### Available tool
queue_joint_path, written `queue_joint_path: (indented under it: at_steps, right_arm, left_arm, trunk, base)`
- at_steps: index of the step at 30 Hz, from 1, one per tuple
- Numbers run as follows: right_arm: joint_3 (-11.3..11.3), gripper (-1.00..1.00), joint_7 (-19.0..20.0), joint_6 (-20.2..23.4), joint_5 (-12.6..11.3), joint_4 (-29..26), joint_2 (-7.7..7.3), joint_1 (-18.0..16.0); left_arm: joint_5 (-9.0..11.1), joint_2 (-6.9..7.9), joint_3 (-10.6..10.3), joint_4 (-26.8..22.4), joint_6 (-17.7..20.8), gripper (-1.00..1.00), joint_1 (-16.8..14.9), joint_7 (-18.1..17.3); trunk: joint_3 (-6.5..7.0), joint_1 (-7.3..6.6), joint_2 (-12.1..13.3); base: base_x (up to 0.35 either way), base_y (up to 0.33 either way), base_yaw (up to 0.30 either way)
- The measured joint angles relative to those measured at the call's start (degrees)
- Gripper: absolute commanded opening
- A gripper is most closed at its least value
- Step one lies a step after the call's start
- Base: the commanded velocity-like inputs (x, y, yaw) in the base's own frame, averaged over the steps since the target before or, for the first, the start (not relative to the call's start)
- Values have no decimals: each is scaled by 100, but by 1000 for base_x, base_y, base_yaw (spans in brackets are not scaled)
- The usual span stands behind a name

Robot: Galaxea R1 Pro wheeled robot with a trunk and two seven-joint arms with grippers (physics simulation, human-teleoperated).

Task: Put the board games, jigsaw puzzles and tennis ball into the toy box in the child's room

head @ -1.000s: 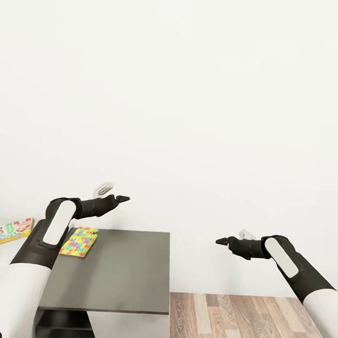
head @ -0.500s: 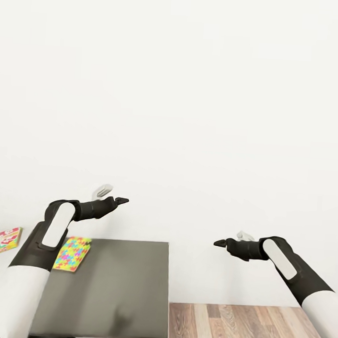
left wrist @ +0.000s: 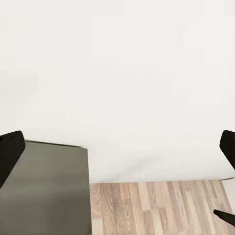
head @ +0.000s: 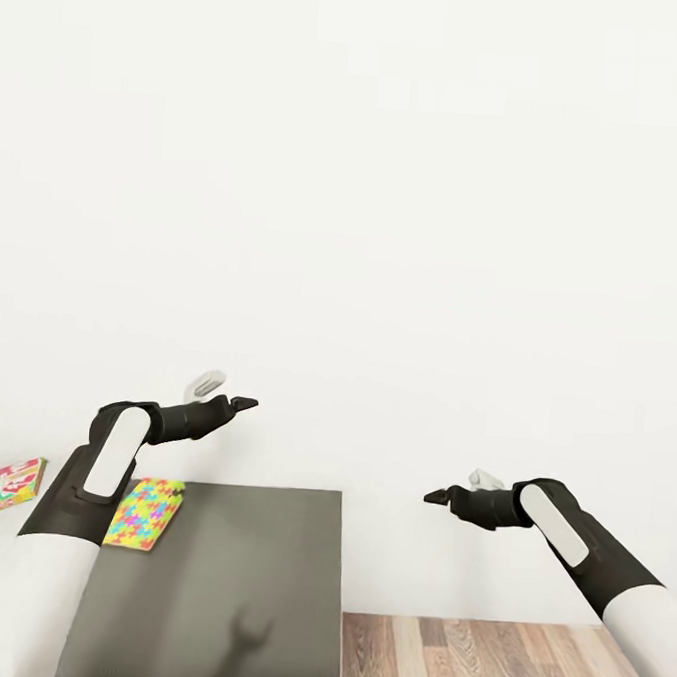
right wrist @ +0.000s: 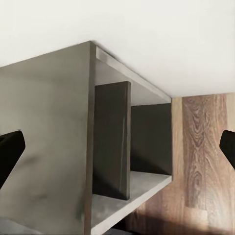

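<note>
A white wall (head: 388, 181) rises behind the dark-grey counter (head: 235, 563), with wood plank floor (head: 479, 663) to its right. One jigsaw puzzle (head: 146, 512) lies flat at the counter's far left corner, and a board game (head: 4, 483) rests on the paler surface further left. The left hand (head: 246, 404) and right hand (head: 431, 497) hover empty, fingers spread wide.

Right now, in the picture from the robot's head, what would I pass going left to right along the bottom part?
Board game → jigsaw puzzle → dark table → wood floor → right arm.
</note>
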Motion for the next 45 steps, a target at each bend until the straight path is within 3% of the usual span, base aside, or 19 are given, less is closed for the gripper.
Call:
queue_joint_path:
  at_steps: [19, 23, 28, 32, 33, 35, 36, 39, 45]
  right_arm:
    - [41, 100, 3, 7, 0, 2, -39, 31]
    - [41, 100, 7, 7, -1, 2, -43, 33]
    - [40, 100, 21, 18, -4, -90, -80, 67]
    - [18, 100, 102, 71, -16, -692, -300, 346]
    - [17, 100, 103, 72, -15, -698, -303, 349]
    - [-4, 100, 166, 92, -20, -1124, -478, 550]
    - [-5, 100, 167, 92, -18, -1131, -481, 554]
    - [-31, 100, 223, 110, -25, -1667, -680, 807]
    - [-61, 100, 254, 121, -23, -2015, -807, 980]
  left_arm:
    - [17, 3, 4, -61, 3, 100, 31, -28]
    - [24, 4, 10, -404, 4, 100, 202, -48]
    - [36, -7, 9, -1163, 15, 100, 630, -44]
    - [47, -24, -8, -1587, 46, 100, 883, -35]
    - [44, -24, -9, -1589, 46, 100, 884, -35]
    - [47, -28, -10, -1693, 55, 100, 947, -31]
    - [44, -28, -11, -1694, 55, 100, 948, -31]
    - [53, -32, -6, -1784, 62, 100, 1002, -31]
    - [57, -41, -3, -1841, 66, 100, 1036, -28]
  trunk:
    - [0, 0, 0]
    - [0, 0, 0]
    - [0, 0, -1]
    - [0, 0, -1]
    - [0, 0, 0]
    - [0, 0, -1]
    - [0, 0, 1]
    - [0, 0, 0]
    - [0, 0, 0]
  base:
    - [3, 0, 181]
    - [0, 0, 36]
    - [0, 0, 18]
    - [0, 0, 7]
    - [0, 0, 5]
    - [0, 0, 4]
    - [0, 0, 3]
    - [0, 0, 2]
    - [0, 0, 0]
